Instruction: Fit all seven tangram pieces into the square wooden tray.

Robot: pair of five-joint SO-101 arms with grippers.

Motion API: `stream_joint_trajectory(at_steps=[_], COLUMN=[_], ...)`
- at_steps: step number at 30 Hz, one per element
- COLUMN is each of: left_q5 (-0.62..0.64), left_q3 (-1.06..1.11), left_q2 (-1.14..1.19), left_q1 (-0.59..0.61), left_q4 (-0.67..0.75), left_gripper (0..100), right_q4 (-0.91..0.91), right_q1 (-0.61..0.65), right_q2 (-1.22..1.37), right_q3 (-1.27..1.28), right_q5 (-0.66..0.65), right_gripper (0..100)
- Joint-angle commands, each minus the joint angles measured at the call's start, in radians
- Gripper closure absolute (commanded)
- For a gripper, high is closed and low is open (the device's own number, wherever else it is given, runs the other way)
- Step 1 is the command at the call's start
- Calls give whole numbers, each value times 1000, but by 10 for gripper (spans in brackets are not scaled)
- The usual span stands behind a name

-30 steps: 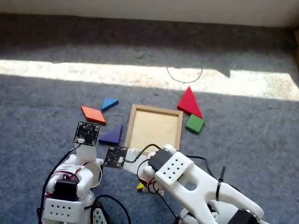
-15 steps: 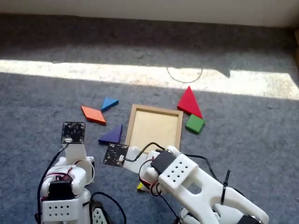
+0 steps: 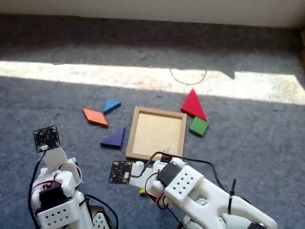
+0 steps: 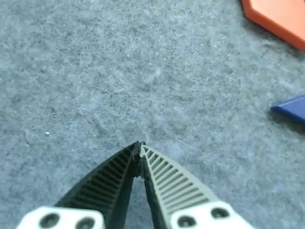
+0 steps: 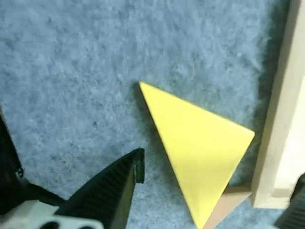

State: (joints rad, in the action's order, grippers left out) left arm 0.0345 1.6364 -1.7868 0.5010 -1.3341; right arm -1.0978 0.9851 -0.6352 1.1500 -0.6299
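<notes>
Right hand (image 5: 217, 179) set to pick up the yellow triangle (image 5: 200, 148), with the wooden tray (image 3: 157, 133) not yet holding a piece.

The right hand is spread, one ribbed dark finger on either side of the flat, sharp-cornered yellow triangle. The triangle lies on nubby grey carpet (image 3: 248, 143), just beside the tray's pale raised rim. This looks like the first placement. The next move calls for closing squarely on the triangle's smooth edges, lifting it over the rim and turning it to seat in a corner. The left hand (image 4: 141, 152) is pressed together and holds nothing, low over the carpet. Ahead of it and off to one side lies the orange parallelogram (image 3: 95, 117). The purple triangle (image 3: 114, 139), blue triangle (image 3: 112, 105), red triangle (image 3: 193, 105) and green square (image 3: 198, 126) lie beyond the right hand, around the tray.
</notes>
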Motion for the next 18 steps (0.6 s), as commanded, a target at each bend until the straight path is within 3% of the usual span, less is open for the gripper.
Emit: stream_joint_trajectory(at_steps=[1,5,12,18], left_q5=[-2,-2,-2,-2], left_q3=[1,1,1,1], left_q2=[-25,-25,-25,-25], left_q1=[12,12,12,12], left_q4=[38,43,43,43], left_gripper=[994,994,994,994], right_q4=[93,162,202,202], right_q1=[-18,-18,-33,-67], right_q2=[111,222,302,302], right_q3=[-5,-5,-13,-13], right_q5=[-31,-32,-77,-77], right_gripper=[552,555,699,737])
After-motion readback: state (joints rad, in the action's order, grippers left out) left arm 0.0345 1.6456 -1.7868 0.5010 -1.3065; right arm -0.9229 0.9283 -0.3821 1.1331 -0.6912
